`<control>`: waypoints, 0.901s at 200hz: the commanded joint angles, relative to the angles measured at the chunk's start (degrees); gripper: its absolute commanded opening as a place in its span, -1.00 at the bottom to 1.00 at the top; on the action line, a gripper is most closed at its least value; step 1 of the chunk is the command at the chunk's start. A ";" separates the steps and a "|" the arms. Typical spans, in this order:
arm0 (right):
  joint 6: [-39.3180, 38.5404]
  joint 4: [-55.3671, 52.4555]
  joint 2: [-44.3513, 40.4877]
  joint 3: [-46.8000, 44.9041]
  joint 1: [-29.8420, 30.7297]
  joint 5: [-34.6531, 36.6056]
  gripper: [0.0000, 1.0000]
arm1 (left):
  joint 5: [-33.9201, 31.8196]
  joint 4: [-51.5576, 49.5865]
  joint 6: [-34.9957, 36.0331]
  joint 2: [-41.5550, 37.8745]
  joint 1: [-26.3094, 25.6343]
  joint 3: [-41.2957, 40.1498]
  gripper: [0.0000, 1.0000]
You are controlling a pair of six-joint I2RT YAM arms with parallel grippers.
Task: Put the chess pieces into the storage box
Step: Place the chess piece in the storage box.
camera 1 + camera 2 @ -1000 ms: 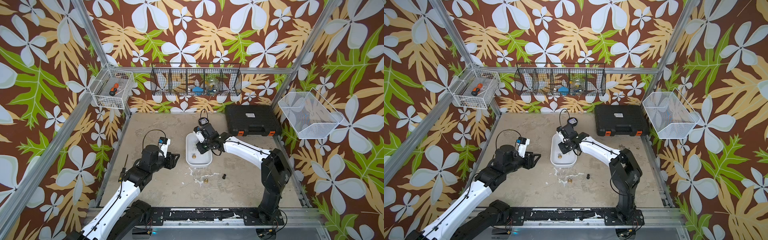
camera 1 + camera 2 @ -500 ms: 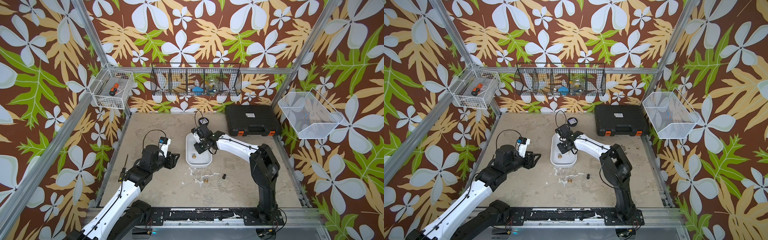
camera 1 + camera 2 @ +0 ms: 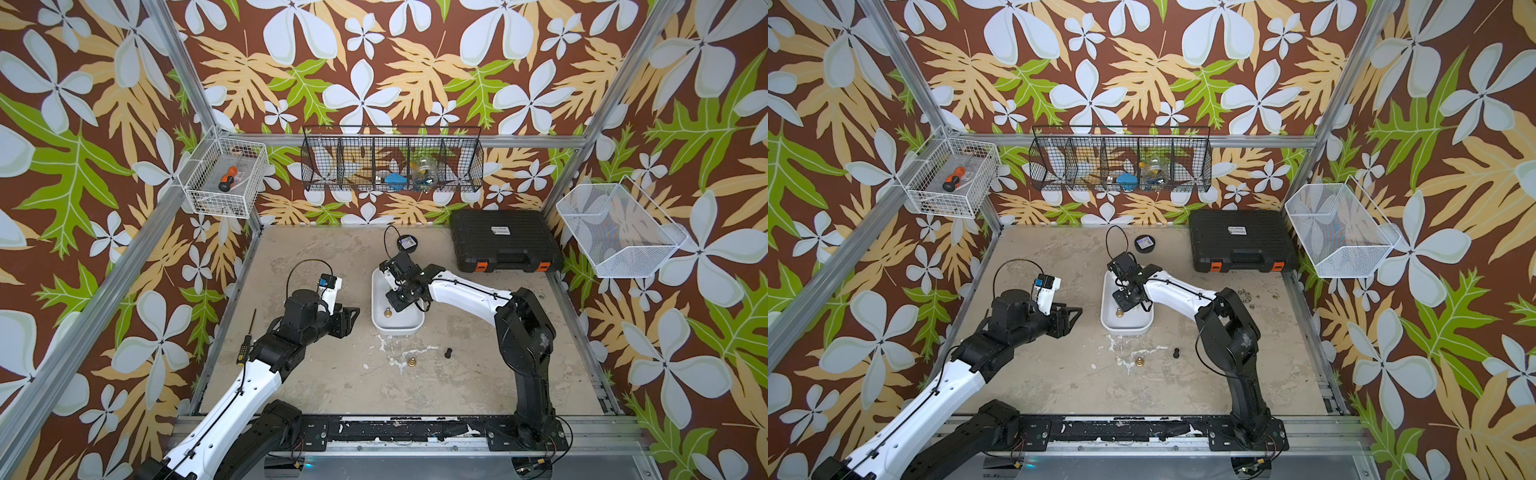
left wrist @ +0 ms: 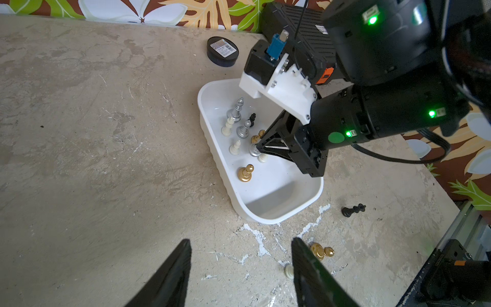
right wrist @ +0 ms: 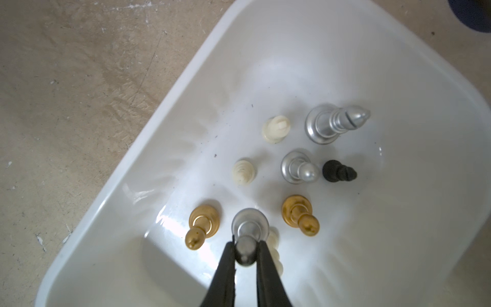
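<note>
Inside the storage box (image 5: 148,138): nine chess pieces (image 5: 299,170) by the right wrist view's count, all upright as far as I could tell.
Box lineup: a silver bishop (image 5: 332,123), a small silver pawn (image 5: 299,170), a black piece (image 5: 338,171), one cream piece (image 5: 276,129), a second cream piece (image 5: 244,172), and two gold pawns (image 5: 203,224). There was also a third cream piece (image 5: 275,239), mostly hidden.
Right gripper (image 5: 245,245): it was low in the box, fingers clamped on the round head of the gripped silver pawn (image 5: 248,226). I couldn't tell if the pawn's base touched the floor of the box.
Left gripper (image 4: 240,242): fingers apart with nothing between them, hovering over bare tabletop (image 4: 106,133), near the box but not touching it.
Strays: only the left wrist view showed these clearly. A black stray (image 4: 353,210) and a gold stray (image 4: 321,251) lay on their sides on the tabletop, outside the box. A cream stray (image 4: 289,271) sat half behind a left finger.
Top views: the right arm covered most of the box, so just one gold pawn showed inside it in both top views. The strays were tiny specks there.
Background: a black puck (image 4: 222,50) and a black case (image 3: 505,239) sat beyond the box, well apart from the strays. The case was out of the right wrist view.
</note>
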 commanded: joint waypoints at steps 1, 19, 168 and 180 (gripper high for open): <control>0.53 0.56 -1.33 -1.14 0.52 -0.90 -0.76 | 0.14 1.27 0.67 0.10 0.00 -0.01 0.24; 0.94 0.54 -2.07 -2.24 0.76 -0.51 -0.76 | 0.14 1.30 0.64 0.09 0.00 -0.05 0.24; 3.04 4.59 -3.42 -8.78 1.72 -0.18 -0.74 | 0.49 1.26 0.73 0.51 -0.05 -0.05 0.25; 3.17 5.10 -3.09 -8.97 1.75 -0.05 -0.74 | 0.54 1.31 0.74 0.49 0.00 -0.05 0.25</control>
